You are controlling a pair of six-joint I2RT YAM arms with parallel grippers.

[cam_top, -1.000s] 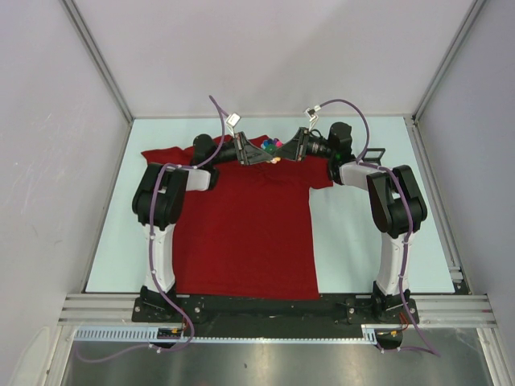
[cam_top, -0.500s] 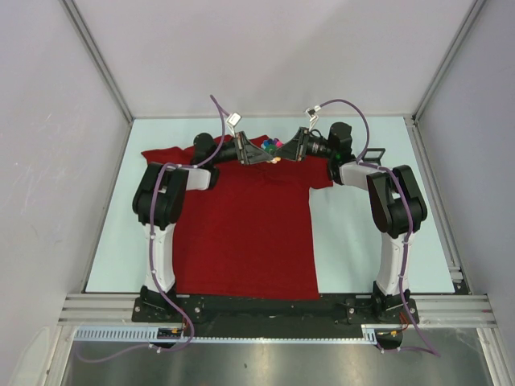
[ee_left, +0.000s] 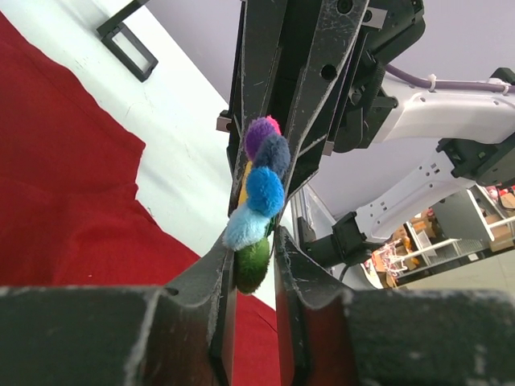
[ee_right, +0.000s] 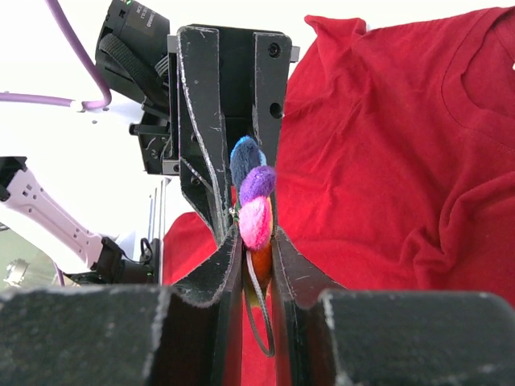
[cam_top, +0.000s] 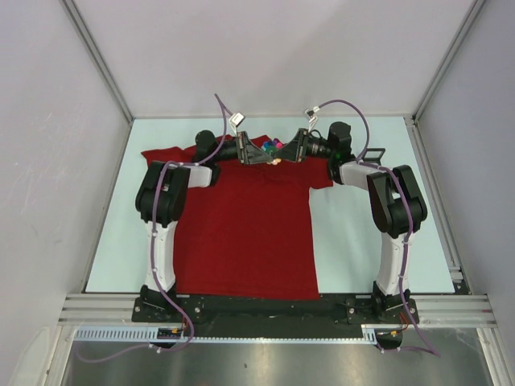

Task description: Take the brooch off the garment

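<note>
Our left gripper (ee_left: 253, 265) and right gripper (ee_right: 257, 249) both pinch the brooch (ee_left: 264, 189) from opposite sides, over the garment (ee_left: 64, 201) near its neckline. We judge the grasp done; whether it is unpinned we cannot tell.

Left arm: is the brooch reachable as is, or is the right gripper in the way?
Likely yes. The left gripper is shut on the near end of the brooch; the right gripper pinches the opposite end, facing it, so neither blocks the other.
</note>
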